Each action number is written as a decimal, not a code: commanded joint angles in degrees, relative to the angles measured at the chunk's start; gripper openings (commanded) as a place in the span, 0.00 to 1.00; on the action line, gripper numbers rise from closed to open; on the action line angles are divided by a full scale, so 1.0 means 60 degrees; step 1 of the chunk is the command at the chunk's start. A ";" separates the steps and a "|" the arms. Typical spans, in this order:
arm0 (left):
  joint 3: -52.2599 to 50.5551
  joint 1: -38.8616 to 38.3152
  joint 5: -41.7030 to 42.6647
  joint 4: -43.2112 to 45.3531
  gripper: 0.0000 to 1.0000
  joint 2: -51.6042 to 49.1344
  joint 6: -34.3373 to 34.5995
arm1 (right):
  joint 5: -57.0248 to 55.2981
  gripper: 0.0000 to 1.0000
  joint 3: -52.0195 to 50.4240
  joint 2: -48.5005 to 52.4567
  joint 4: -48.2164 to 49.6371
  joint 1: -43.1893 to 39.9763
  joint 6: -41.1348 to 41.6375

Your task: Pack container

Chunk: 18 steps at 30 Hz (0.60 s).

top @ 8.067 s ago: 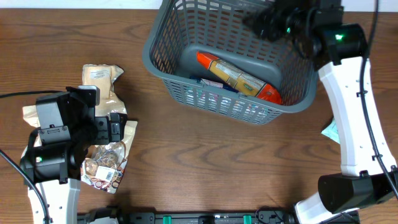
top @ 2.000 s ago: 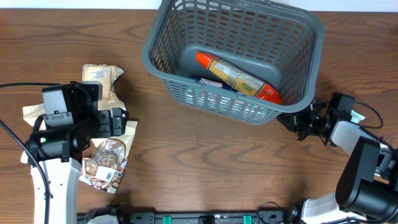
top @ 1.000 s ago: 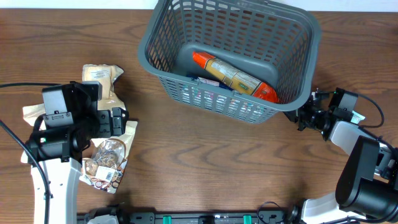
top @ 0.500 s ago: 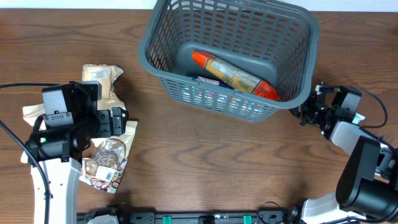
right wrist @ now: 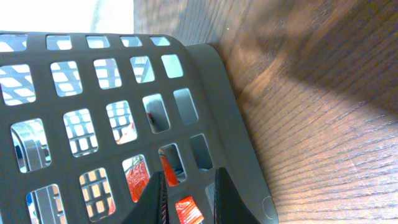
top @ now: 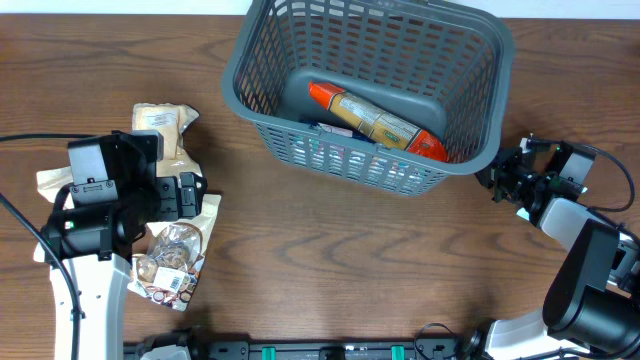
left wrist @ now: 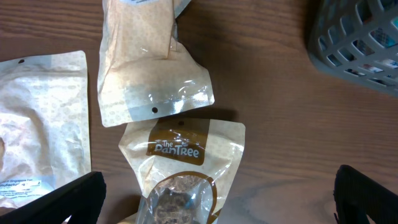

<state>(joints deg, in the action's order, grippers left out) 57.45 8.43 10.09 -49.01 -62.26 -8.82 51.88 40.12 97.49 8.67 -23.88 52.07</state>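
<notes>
We see the container [top: 365, 165], a big dark grey basket with holes all round its sides; it stands the right way up at the far middle of the table [top: 330, 260]; a long orange and yellow packet [top: 375, 122] lies slanted on its floor.

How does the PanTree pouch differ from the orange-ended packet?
The PanTree pouch lies on the table under the left claw, unpacked; the orange-ended packet already lies inside the container. The pouch is tan with a clear window; the packet is long, yellow in the middle, orange at both ends. Both are snack packets, and neither is gripped.
</notes>
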 commanded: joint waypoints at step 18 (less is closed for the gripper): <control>0.0033 0.0040 -0.0011 0.0015 0.99 0.0007 0.0091 | 0.0568 0.01 0.1636 0.0058 0.2025 -0.1246 -0.1333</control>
<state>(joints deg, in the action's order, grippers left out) 57.45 8.43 10.09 -49.01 -62.26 -8.82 50.09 45.47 97.54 18.70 -31.09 47.64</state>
